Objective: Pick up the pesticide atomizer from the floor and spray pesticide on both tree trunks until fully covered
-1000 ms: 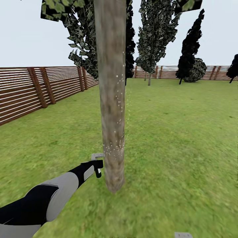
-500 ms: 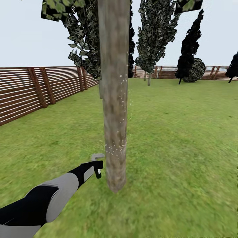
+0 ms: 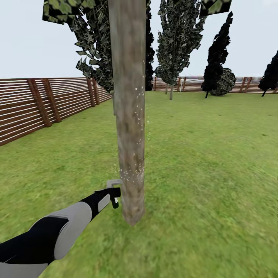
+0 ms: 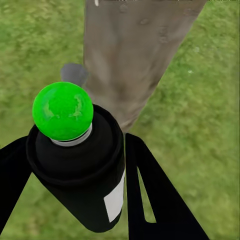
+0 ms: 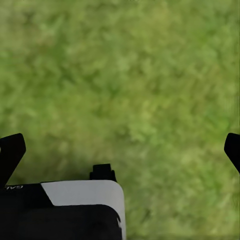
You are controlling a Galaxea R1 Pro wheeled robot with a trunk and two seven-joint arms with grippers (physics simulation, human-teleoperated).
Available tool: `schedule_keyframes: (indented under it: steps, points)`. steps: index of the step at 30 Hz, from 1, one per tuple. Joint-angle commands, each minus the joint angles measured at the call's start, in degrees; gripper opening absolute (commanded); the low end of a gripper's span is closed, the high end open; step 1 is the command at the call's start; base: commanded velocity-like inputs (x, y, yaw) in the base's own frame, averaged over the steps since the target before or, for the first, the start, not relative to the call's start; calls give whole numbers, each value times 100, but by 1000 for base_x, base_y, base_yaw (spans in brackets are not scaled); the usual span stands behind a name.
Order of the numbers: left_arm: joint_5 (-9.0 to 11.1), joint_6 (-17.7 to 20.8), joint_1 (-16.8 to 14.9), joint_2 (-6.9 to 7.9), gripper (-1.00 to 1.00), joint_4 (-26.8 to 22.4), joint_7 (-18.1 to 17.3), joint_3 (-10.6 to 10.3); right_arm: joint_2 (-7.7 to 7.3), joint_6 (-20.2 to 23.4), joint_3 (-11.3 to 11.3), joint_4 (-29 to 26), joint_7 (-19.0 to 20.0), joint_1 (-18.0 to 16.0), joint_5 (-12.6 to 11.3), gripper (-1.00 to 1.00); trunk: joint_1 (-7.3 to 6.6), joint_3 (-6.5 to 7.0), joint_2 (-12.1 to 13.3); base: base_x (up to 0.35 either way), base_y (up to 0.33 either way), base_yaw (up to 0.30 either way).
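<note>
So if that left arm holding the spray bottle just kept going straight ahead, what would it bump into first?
Most likely the tree trunk. The left end effector, shut on the pesticide atomizer, points at its lower part from close by, with nothing between them. How wide the gap is I can't judge.

tree trunk (image 3: pixel 129 116): 1 | pesticide atomizer (image 4: pixel 80 165): 1 | dark conifers (image 3: pixel 218 54): at least 4 | fence (image 3: pixel 46 102): 1

A: What differs from half a second ago?
B: View pans slightly; trunk (image 3: pixel 129 116) sits a little further left in the head view, as do the far conifers (image 3: pixel 216 58).
A: And the spray?
B: Specks (image 3: pixel 131 170) still scatter at about the same height along the bark.
</note>
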Motion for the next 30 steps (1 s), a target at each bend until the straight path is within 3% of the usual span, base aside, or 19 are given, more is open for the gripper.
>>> schedule_keyframes:
  steps: [1,3,6,10,12,19,20,21,22,24,27,30]
  points:
    - [58,62,-2,-2,-100,-19,-29,-63,0,-35,48,20,1,-8,-46,100,1,-9,-7,0,0,0]
    - [59,184,-2,-6,-100,-104,-75,-87,-1,-38,46,20,-5,-8,-42,100,1,-9,-7,0,0,0]
    - [60,867,-2,-4,-100,-822,-182,-83,-16,-39,47,20,-13,-8,-40,100,1,-9,-7,0,0,0]
    - [60,2109,-2,-2,-100,-1981,-202,-72,-14,-31,48,20,-13,-8,-39,100,1,-9,-7,0,0,0]
    - [60,2291,-2,-7,-100,-2235,-202,-65,-12,-31,48,20,-14,-8,-39,100,1,-9,-7,-149,0,0]
    - [60,2380,-2,-36,-100,-2405,-209,-141,-16,-38,48,15,-14,-8,-39,100,1,-9,-7,-174,0,0]
    - [60,2559,-2,-57,-100,-2574,-208,-148,-16,-39,54,-11,-14,-10,-39,100,1,-9,-7,-16,0,0]
    - [60,2991,-2,-67,-100,-2934,-208,-148,-16,-39,60,-140,-17,-14,-38,100,1,-9,-7,-8,0,0]
    - [60,3539,-2,-71,-100,-3436,-206,-142,-32,-37,58,-559,-26,-15,-34,100,1,-9,-7,-4,0,0]
    - [60,4145,-2,-73,-100,-3965,-205,-145,-52,-33,53,-1123,-37,-17,-32,100,1,-9,-7,-2,0,0]
    - [67,4739,-2,-94,-100,-4587,-208,-152,-62,-38,58,-1366,-47,-17,-29,100,1,-9,-7,0,0,0]
    - [69,5088,-2,-90,-100,-5146,-208,-139,-64,-39,65,-1396,-49,-17,-30,100,1,-9,-7,-29,0,0]
